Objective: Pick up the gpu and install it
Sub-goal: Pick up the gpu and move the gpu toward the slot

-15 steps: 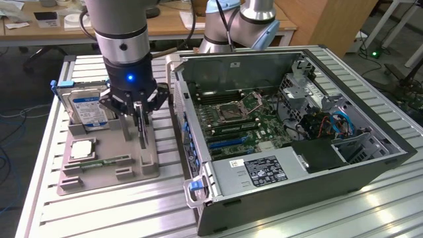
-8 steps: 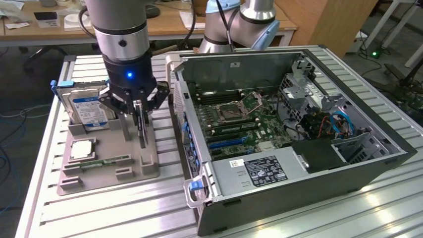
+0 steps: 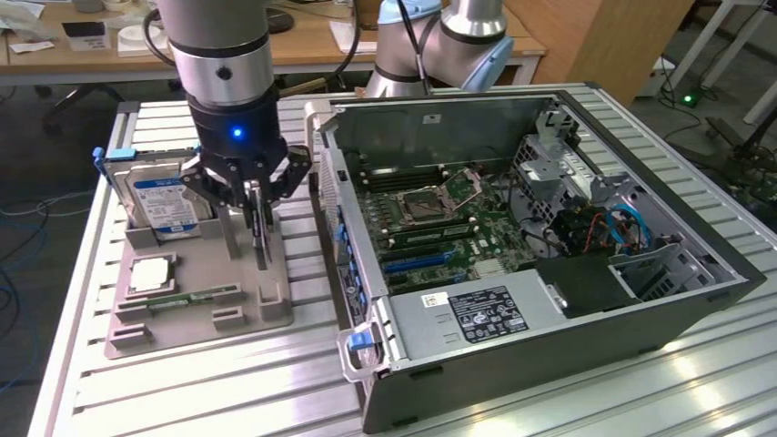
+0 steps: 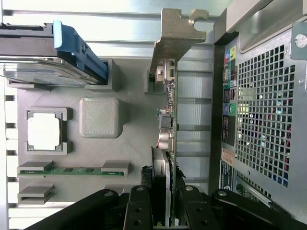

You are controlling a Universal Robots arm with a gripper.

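The pincer [image 3: 257, 193] grips the top edge of the gpu [image 4: 171, 110], which stands upright on edge at the grey holder [image 3: 231, 314], beside the open computer case [image 3: 510, 228] on the tabletop [image 3: 218, 391]

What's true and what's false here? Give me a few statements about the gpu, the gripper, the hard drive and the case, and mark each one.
1. The gripper is closed on the gpu. True.
2. The gpu is already seated in the case. False: it stands on edge in the gray tray beside the case.
3. The hard drive stands upright in the tray. True.
4. The case is closed up. False: its side is open and the motherboard shows inside.
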